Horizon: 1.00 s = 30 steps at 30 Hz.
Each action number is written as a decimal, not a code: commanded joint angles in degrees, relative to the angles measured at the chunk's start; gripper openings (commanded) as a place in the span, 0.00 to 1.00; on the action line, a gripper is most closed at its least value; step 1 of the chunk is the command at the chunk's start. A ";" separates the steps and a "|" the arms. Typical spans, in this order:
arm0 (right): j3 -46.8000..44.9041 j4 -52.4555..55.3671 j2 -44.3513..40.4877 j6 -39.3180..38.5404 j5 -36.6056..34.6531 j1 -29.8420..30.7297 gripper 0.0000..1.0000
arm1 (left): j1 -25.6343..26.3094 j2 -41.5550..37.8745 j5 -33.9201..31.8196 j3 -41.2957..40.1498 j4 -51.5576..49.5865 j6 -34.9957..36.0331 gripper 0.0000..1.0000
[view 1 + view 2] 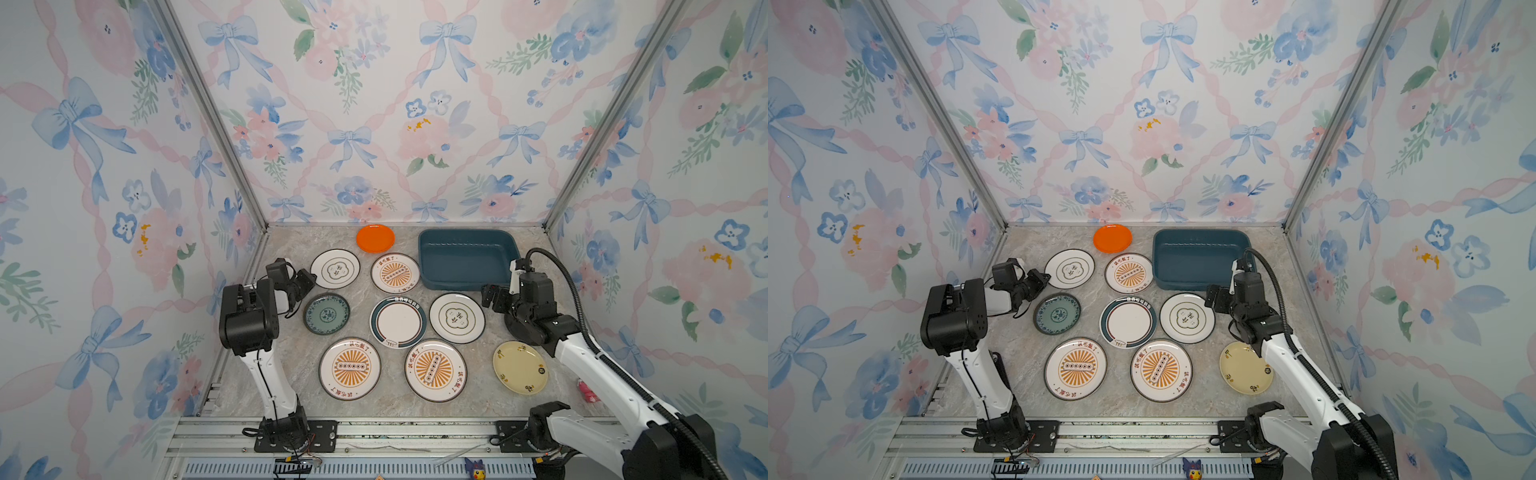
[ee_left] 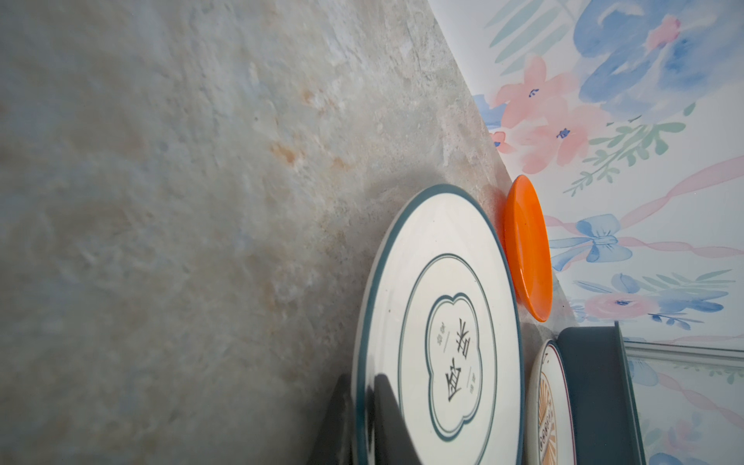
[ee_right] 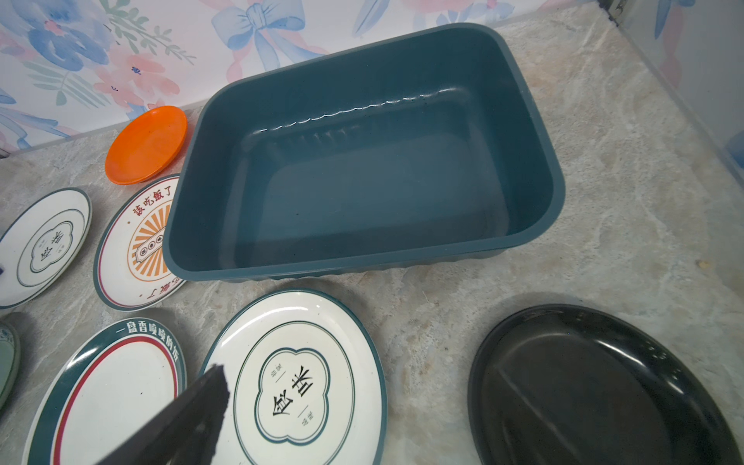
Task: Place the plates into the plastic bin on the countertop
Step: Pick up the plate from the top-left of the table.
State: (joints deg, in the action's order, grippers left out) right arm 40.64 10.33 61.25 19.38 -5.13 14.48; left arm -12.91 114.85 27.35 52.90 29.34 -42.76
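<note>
Several plates lie on the countertop (image 1: 286,249) in both top views: orange (image 1: 375,238), teal (image 1: 326,313), navy-rimmed (image 1: 398,322), pale yellow (image 1: 520,367), sunburst ones (image 1: 350,368) and two green-emblem ones (image 1: 457,318). My left gripper (image 1: 311,281) is shut on the left rim of the left green-emblem plate (image 2: 443,322), with one finger (image 2: 388,418) on top of the rim and one under it. The plastic bin (image 3: 539,133) stands empty at the back right. My right gripper (image 1: 490,296) hangs open between the other emblem plate (image 3: 298,382) and a black plate (image 3: 596,386).
Floral walls close in the left, back and right sides. Aluminium rails (image 1: 374,432) run along the front edge with both arm bases on them. A small pink object (image 1: 588,390) lies at the right edge, near the pale yellow plate.
</note>
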 commanded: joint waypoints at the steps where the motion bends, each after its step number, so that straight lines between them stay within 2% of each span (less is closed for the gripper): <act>1: -0.91 0.46 -0.52 0.75 -0.41 0.81 0.98 | -0.28 1.14 -0.72 -0.27 -2.36 1.28 0.00; 11: -0.26 0.60 -0.88 1.57 3.51 1.05 0.98 | -0.29 -3.37 0.45 2.28 -2.23 -2.57 0.00; 18: 2.60 -1.76 1.64 2.82 14.72 3.07 0.98 | 1.38 -13.54 2.54 0.17 -2.08 -5.61 0.00; 22: 4.04 -5.73 5.12 6.28 21.88 4.58 0.98 | 2.53 -20.33 4.50 -2.32 -2.11 -7.38 0.00; 30: 5.28 -21.57 13.28 15.38 31.99 9.24 0.98 | 11.71 -31.68 9.82 -8.11 -3.72 -7.95 0.00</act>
State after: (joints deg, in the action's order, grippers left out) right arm 43.51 -2.92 72.23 30.00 20.88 22.02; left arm -3.99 85.89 32.99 46.94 25.98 -49.69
